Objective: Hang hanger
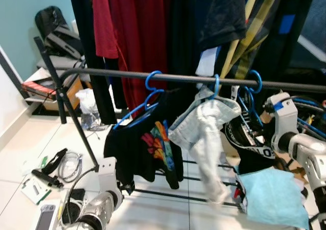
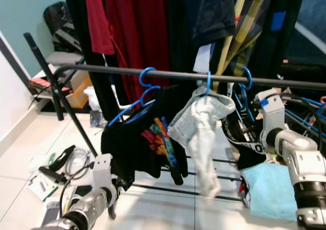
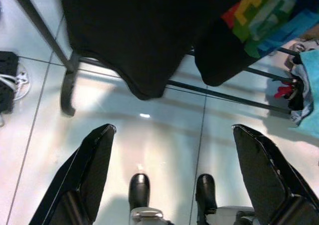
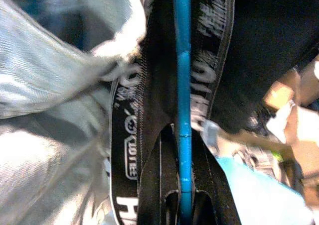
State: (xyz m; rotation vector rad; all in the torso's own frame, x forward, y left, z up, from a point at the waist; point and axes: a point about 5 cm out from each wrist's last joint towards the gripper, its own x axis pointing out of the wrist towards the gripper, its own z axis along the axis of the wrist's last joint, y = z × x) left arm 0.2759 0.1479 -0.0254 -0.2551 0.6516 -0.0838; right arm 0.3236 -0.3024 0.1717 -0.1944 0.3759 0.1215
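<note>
A dark horizontal rail [image 1: 193,79] of a low clothes rack crosses the scene; everything below is placed against it.

Off the rail's left end, on the white tiled floor [image 1: 30,138], lies a scatter of cables and small gadgets [image 1: 56,171], with a black bag [image 1: 53,29] on a low shelf further back. The rack's slanted leg [image 1: 71,118] drops from that end of the rail.

Below the rail's left part, low and near the floor, hangs the left gripper [image 3: 172,170], its two black fingers spread wide apart and holding nothing, with bare tile between them and the rack's lower bars just beyond.

Hooked on the rail left of centre is a blue hanger carrying a black T-shirt [image 1: 145,148] with a colourful print. At the rail's middle, a second blue hook holds a pale grey garment [image 1: 206,138], touching the T-shirt's edge.

Toward the rail's right end hangs the blue hanger [image 1: 253,87], its hook over the rail, bearing a black garment with white lettering [image 1: 249,138]. The right gripper [image 4: 184,205] is just below the rail there, its fingers closed on that hanger's blue bar.

Under that sits a light blue cloth [image 1: 272,197]. Behind and above the rail, dark and red hanging clothes [image 1: 137,31] crowd close, leaving little open room.
</note>
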